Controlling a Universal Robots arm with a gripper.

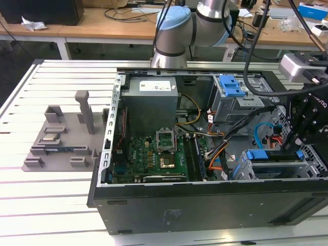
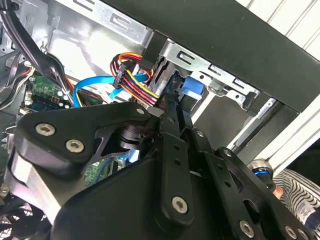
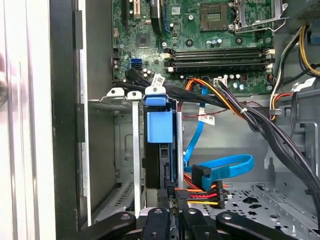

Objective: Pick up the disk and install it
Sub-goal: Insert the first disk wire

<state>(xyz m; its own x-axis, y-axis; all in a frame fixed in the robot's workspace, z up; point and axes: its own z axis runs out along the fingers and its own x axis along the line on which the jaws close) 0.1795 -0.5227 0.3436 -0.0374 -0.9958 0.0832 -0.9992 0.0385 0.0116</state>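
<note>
The disk [image 1: 269, 156] stands on edge in the drive cage [image 1: 279, 173] at the exterior view's right, inside the open computer case. Its blue rail frame shows along the top edge. My gripper [image 1: 299, 148] reaches down onto it from the right, black fingers on either side of the thin drive. In the first wrist view the disk [image 3: 160, 127] sits between the cage's metal walls [image 3: 136, 150], blue tab facing the camera, and my gripper [image 3: 170, 200] is shut on its near edge. In the second wrist view the gripper [image 2: 172, 107] clamps the dark edge just short of the blue tab [image 2: 191, 89].
A bare blue bracket [image 1: 233, 86] sits on the upper cage. The grey power-supply box [image 1: 151, 100] and green motherboard [image 1: 154, 154] lie further into the case. A blue data cable [image 3: 225, 167] and a multicoloured power plug [image 3: 200, 192] hang beside the disk. A grey fixture [image 1: 61, 138] sits on the table.
</note>
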